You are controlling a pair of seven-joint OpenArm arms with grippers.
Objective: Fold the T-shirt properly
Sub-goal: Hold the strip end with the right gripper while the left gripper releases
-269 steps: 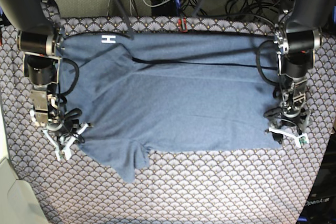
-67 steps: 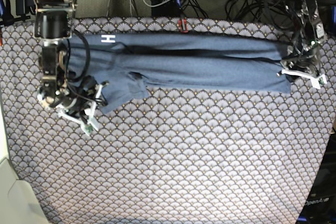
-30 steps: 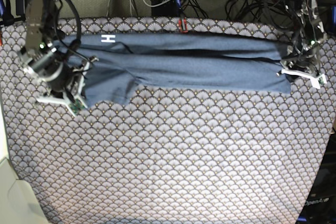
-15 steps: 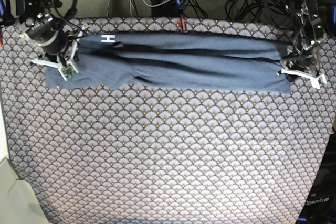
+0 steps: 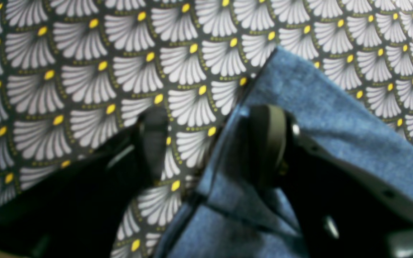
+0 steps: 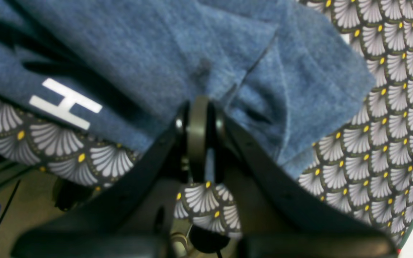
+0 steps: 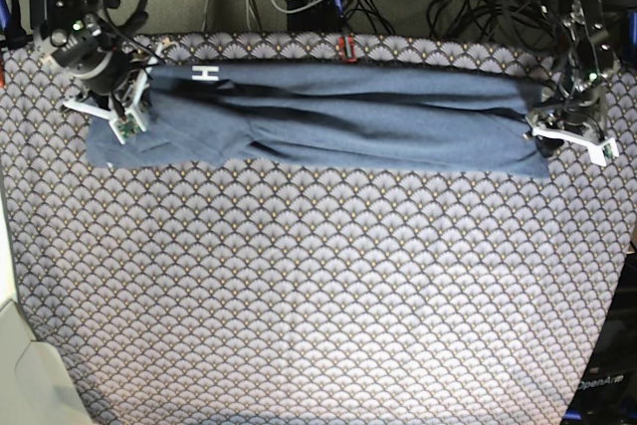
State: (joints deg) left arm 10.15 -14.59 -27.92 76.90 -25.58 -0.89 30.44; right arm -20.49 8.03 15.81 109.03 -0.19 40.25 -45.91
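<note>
Since a moment ago my left gripper has closed a little over the T-shirt's edge, my right gripper pinching its corner; releasing comes next, I judge.

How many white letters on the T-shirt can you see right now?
1. A white H shows near the far edge of the T-shirt, at the end by the right gripper. More lettering may be hidden under the folds.
</note>
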